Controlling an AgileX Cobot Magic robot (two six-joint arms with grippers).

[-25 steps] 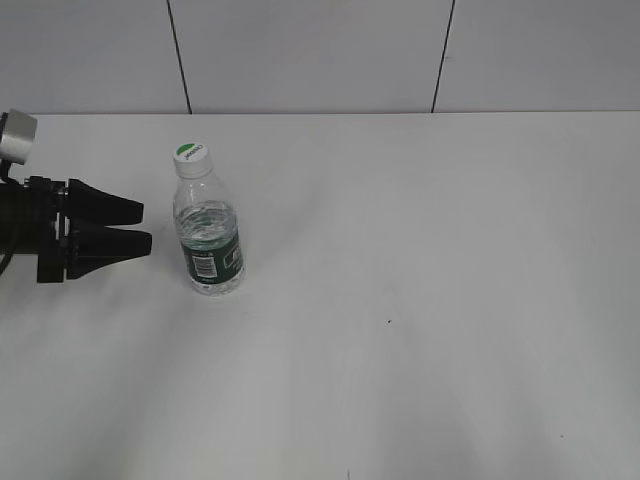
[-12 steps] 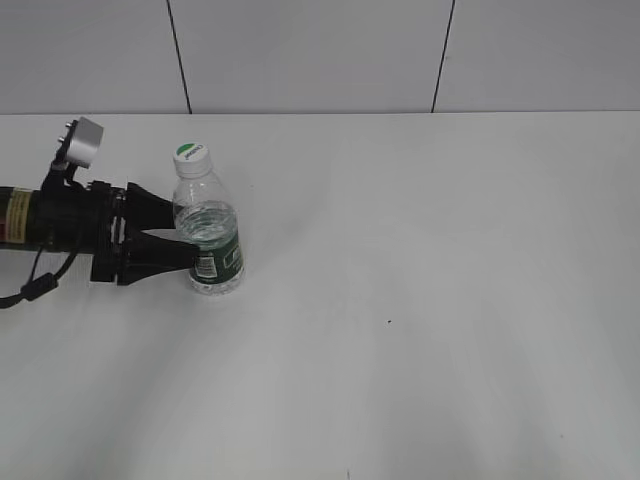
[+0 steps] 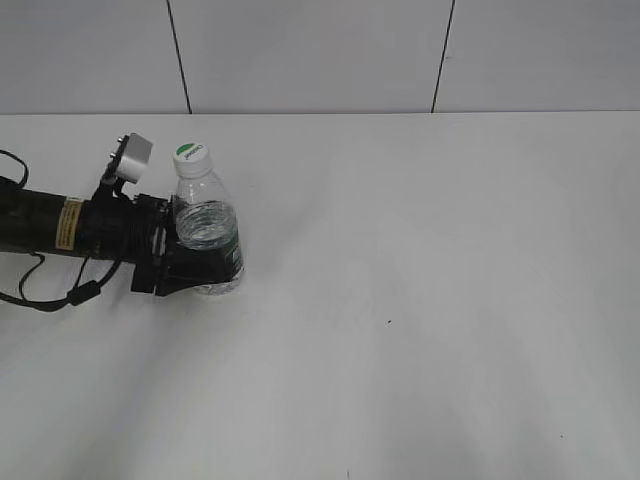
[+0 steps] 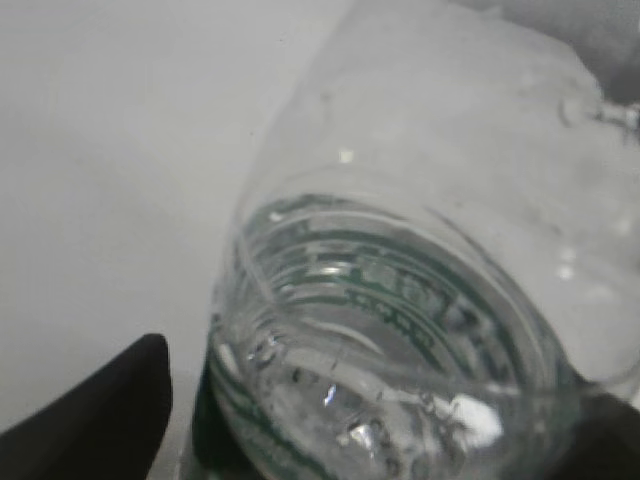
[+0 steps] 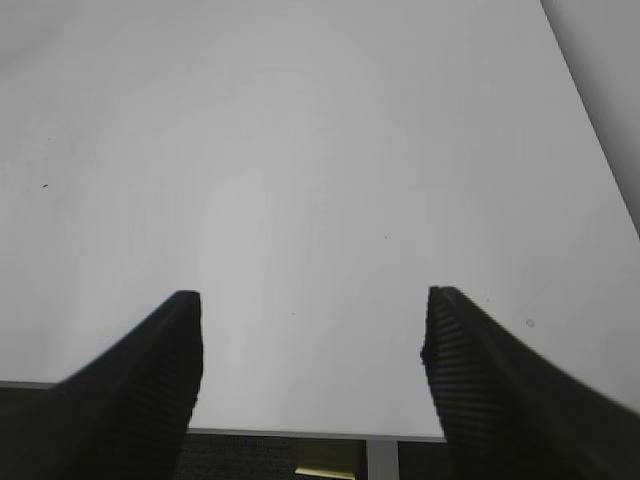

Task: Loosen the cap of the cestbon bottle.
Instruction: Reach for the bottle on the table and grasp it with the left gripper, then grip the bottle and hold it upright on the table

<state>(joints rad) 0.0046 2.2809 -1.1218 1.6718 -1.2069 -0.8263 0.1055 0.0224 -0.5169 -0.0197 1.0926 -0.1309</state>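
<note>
The cestbon bottle (image 3: 208,222) stands upright on the white table at the left, clear with a dark green label band. Its white cap (image 3: 190,155) with a green logo sits on the neck. My left gripper (image 3: 205,264) reaches in from the left, its fingers on either side of the bottle's lower half at label height. In the left wrist view the bottle (image 4: 400,300) fills the frame between the jaws (image 4: 380,440), and a thin gap shows beside the left finger, so the gripper is open. My right gripper (image 5: 312,340) is open and empty over bare table, out of the exterior view.
The white table (image 3: 420,250) stretches to the right of the bottle, with a tiled wall (image 3: 320,50) behind it. The right wrist view shows the table's near edge (image 5: 300,432) just under the right jaws.
My left arm has moved right, from beside the bottle to having its fingers around the bottle's lower half. The bottle has not moved.
</note>
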